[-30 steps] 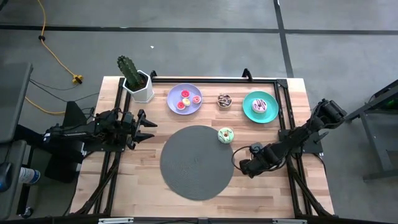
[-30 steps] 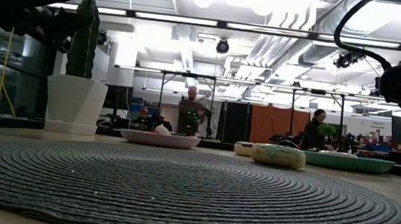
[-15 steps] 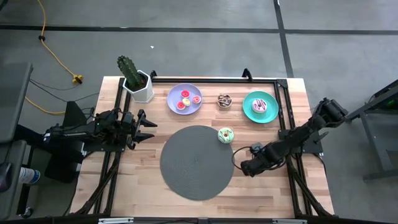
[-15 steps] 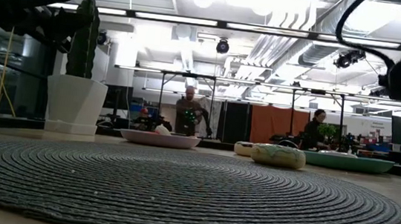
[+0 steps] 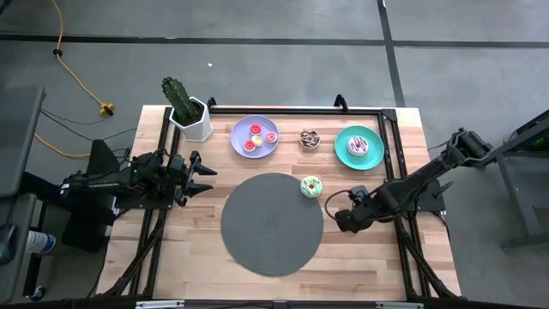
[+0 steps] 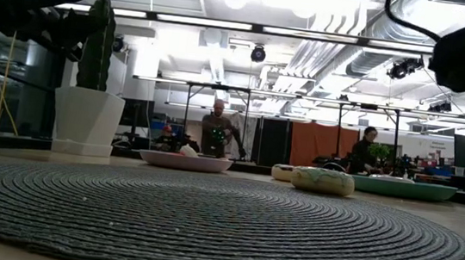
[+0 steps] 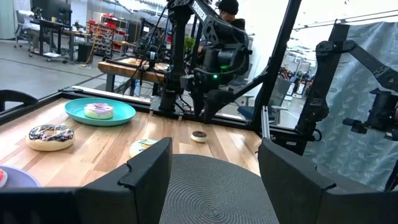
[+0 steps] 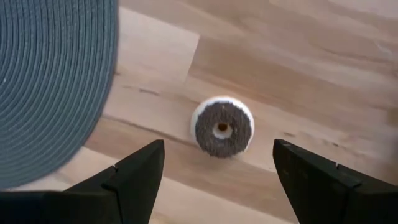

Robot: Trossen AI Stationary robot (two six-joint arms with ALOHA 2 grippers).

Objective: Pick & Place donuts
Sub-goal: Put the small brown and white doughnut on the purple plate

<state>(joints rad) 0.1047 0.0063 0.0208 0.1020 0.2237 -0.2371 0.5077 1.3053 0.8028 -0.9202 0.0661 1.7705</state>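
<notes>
The right gripper (image 8: 217, 180) hangs over a chocolate donut (image 8: 222, 126) lying flat on the bare wood just off the edge of the dark grey mat (image 5: 272, 223), jaws spread wide to either side of it and holding nothing. In the high view that gripper (image 5: 340, 215) sits just beyond the mat's rim, on the side away from the cactus. A green-iced donut (image 5: 311, 186) rests on the mat's edge; past the mat, toward the table's far side, more donuts sit on the lavender plate (image 5: 242, 127), a sprinkled one (image 5: 309, 138) on the wood, a pink one on the teal plate (image 5: 343, 154). The left gripper (image 5: 203, 172) waits beside the mat's other flank, jaws part open and empty.

The small toy ring looks light and rigid (likely hard plastic, so smooth and apt to skid), not fragile; the surest hold seems across its outer rim, fingers squeezing opposite sides, lowered close to the wood.
</notes>
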